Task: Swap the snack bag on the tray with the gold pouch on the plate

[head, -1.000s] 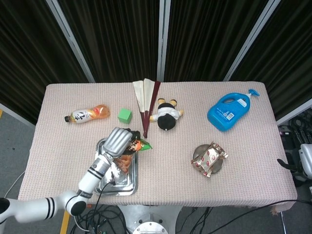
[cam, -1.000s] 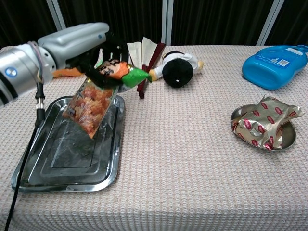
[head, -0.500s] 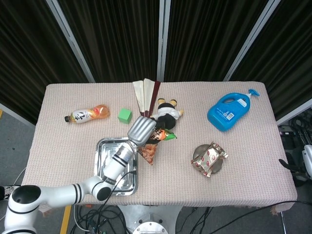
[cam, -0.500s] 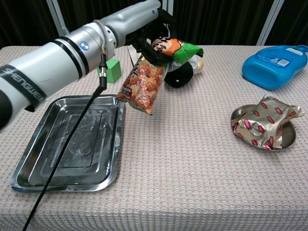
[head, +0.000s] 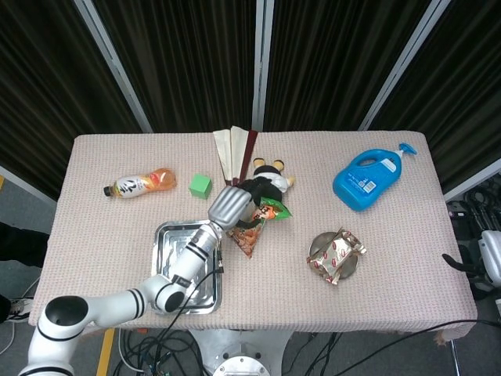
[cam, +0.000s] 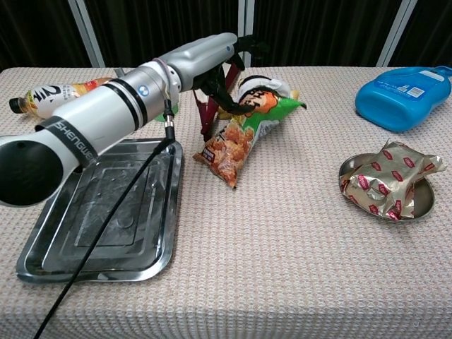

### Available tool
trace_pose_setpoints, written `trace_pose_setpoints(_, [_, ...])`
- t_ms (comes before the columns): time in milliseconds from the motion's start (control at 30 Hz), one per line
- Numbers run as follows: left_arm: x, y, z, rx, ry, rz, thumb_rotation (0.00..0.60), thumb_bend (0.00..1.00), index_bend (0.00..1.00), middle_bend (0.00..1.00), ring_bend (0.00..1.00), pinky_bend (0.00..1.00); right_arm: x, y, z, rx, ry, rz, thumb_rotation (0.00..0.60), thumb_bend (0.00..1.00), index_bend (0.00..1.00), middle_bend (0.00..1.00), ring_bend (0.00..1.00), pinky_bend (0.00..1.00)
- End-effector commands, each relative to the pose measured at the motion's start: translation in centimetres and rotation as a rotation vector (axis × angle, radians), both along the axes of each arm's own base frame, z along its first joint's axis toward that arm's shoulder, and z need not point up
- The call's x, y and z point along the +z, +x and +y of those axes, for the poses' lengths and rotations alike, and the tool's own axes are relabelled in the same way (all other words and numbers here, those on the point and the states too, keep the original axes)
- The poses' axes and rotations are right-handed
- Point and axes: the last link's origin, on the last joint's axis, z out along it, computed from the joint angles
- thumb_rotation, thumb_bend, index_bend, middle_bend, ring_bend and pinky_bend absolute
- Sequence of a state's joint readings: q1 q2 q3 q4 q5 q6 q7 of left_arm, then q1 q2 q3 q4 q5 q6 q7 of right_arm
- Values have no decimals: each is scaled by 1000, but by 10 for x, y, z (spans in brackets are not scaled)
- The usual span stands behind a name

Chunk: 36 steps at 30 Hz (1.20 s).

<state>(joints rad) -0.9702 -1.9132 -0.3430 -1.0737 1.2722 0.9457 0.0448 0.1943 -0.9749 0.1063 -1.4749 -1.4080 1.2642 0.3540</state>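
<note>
Dark curtains behind; my left hand (cam: 229,67) has let go of the snack bag (cam: 236,138), between tray (cam: 42,247) and plate (cam: 420,205). Loose pinch could drop it short of the gold pouch (cam: 388,180).

Bright even overhead light, soft shadows, sharp focus; glare on tray (cam: 42,244).
</note>
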Motion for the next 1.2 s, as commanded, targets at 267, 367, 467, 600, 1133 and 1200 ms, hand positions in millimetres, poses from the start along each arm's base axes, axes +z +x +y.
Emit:
trace_pose_setpoints(267, [118, -121, -34, 149, 181, 151, 600, 156, 54, 53, 69, 192, -20, 39, -22, 164, 170, 130, 600, 76, 0, 0, 0, 0])
trace_pose_setpoints(367, [156, -154, -53, 216, 248, 185, 600, 152, 54, 53, 69, 190, -34, 55, -33, 220, 254, 184, 600, 77, 0, 0, 0, 0])
trace_pose_setpoints(467, [185, -184, -69, 295, 302, 210, 600, 143, 54, 53, 69, 189, -47, 72, -43, 279, 340, 260, 600, 77, 0, 0, 0, 0])
trace_pose_setpoints(600, [209, -216, -88, 396, 345, 208, 600, 123, 55, 57, 69, 186, -64, 86, -56, 332, 437, 377, 600, 78, 0, 0, 0, 0])
trace_pose_setpoints(1133, [218, -273, -151, 511, 379, 202, 600, 91, 55, 92, 69, 163, -155, 115, -73, 464, 655, 534, 600, 75, 0, 0, 0, 0])
trace_pose_setpoints(1200, [217, -277, -155, 517, 368, 206, 600, 91, 55, 92, 69, 163, -162, 113, -73, 464, 664, 552, 600, 75, 0, 0, 0, 0])
